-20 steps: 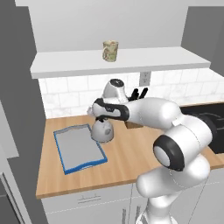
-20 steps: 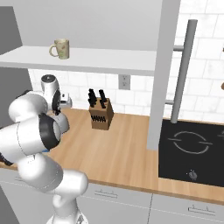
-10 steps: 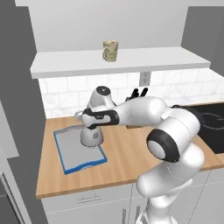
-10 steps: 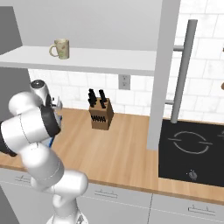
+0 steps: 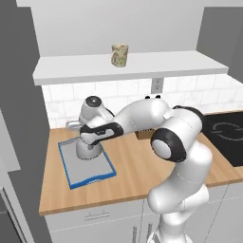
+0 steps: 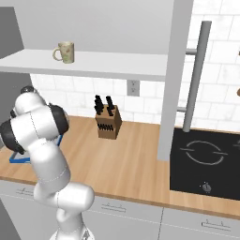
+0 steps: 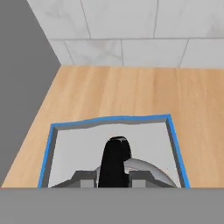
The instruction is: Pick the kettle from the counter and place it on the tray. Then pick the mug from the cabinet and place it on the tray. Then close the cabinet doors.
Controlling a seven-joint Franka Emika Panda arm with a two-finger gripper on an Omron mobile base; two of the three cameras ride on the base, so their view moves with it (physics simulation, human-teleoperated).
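The silver-grey kettle [image 5: 88, 150] sits low over the blue-rimmed grey tray [image 5: 101, 167] at the counter's [image 5: 128, 166] left end; whether its base touches the tray I cannot tell. My gripper [image 5: 90, 141] is shut on its black arched handle [image 7: 115, 159], with a finger [image 7: 85, 177] on either side in the hand view, where the tray rim [image 7: 109, 118] frames the kettle's metal dome [image 7: 146, 168]. The beige mottled mug [image 5: 120, 54] stands on the white cabinet shelf [image 5: 156, 64], and from the right side the mug [image 6: 65, 51] shows its handle pointing left.
Both cabinet doors stand open: one grey panel [image 5: 19, 114] at the left, the other [image 6: 180, 70] edge-on with its bar handle [image 6: 196, 77]. A brown knife block [image 6: 108, 123] stands by the tiled wall. A black cooktop [image 6: 206, 161] lies to the right.
The arm has swung left and down with the kettle, from the counter by the tray's right edge to low over the tray's middle. The mug has not moved.
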